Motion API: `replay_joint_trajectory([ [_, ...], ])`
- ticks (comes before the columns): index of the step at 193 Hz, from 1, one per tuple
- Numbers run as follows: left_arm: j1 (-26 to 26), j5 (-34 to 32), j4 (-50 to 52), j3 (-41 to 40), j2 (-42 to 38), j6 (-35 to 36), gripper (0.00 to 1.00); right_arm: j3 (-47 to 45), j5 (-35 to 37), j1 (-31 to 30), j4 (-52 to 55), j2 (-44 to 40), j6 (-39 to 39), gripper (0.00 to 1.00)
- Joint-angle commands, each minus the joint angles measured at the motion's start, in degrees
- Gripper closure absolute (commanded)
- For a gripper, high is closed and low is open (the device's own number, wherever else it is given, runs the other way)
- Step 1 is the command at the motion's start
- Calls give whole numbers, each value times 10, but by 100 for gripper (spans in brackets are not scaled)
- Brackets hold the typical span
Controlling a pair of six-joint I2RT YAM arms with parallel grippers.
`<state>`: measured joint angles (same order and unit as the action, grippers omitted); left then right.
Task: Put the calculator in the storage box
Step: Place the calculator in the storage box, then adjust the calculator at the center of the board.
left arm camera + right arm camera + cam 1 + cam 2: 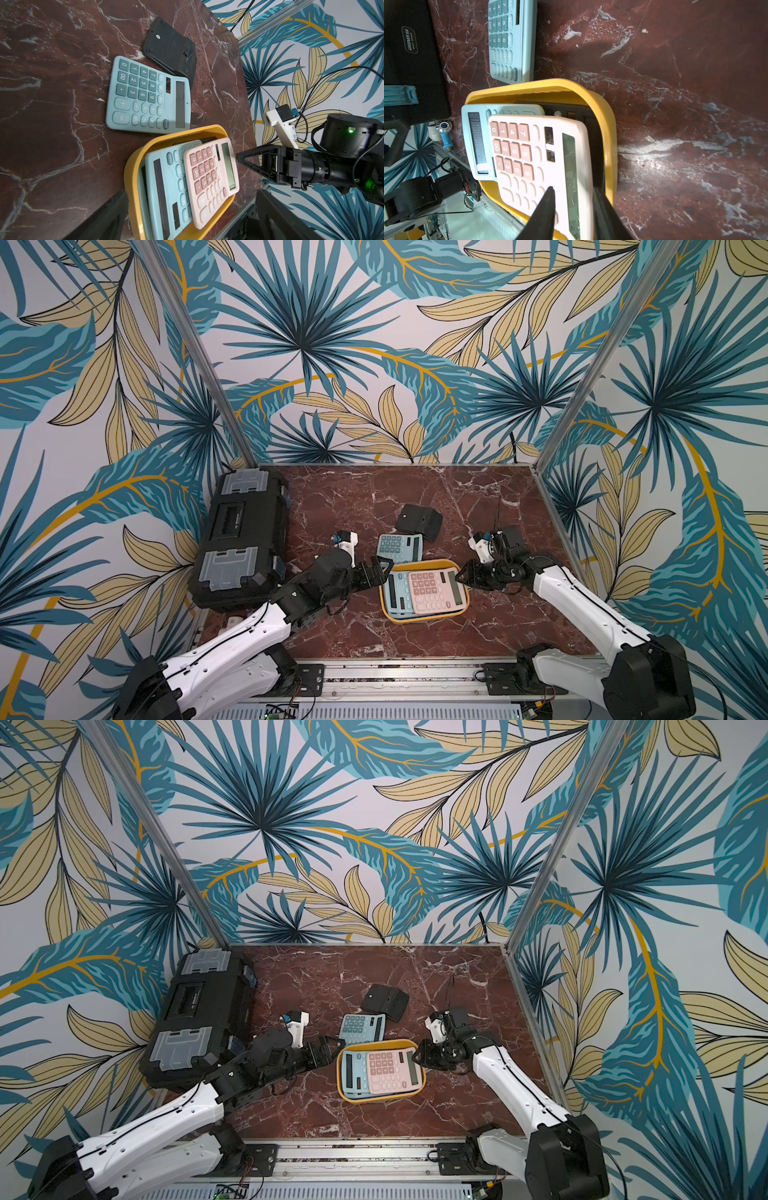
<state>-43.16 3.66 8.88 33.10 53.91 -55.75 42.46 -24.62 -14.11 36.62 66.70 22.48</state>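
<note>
Black toolbox [245, 539] fills left edge; blue calculator [397, 547], black flat device [419, 521] crowd behind storage box [428, 562]; near marble [353, 635] open.

In the storage box [610, 133], a black calculator [598, 145] lies almost hidden under the pink calculator [529, 158], which also covers half a blue calculator [475, 137]. The right pincer [573, 190], over the box's wall, is cut by the frame edge; its contact is unclear.

Both top views hang high over the 6 o'clock edge of the worktop [332, 626], facing down toward 12, nearly alike. The left wrist camera sits low and close, facing 3 o'clock; the right wrist camera faces 9. All four share the yellow storage box [428, 562].
</note>
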Motion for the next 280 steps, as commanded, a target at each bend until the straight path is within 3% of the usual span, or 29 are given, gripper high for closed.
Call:
replay_joint_trajectory([
  [1,-1,-17,8,10,2,21,0,10,8,2,19,-10,0,58],
  [42,-1,-36,27,10,2,46,0,14,-1,2,25,-23,5,34],
  [50,-1,-40,30,9,1,48,0,15,-2,2,27,-30,6,25],
  [59,-1,-45,36,9,-3,53,0,14,-3,2,27,-39,6,4],
  [63,0,-46,39,9,-5,56,0,15,-3,2,28,-44,7,1],
  [102,6,-93,68,10,-35,86,0,17,-3,2,35,-97,11,1],
  [139,49,-66,83,3,-33,110,0,41,1,2,30,-95,13,1],
  [229,131,78,-12,15,101,115,0,109,-64,1,-50,66,28,2],
  [280,149,105,-52,13,161,118,0,185,-91,-12,-62,192,19,7],
])
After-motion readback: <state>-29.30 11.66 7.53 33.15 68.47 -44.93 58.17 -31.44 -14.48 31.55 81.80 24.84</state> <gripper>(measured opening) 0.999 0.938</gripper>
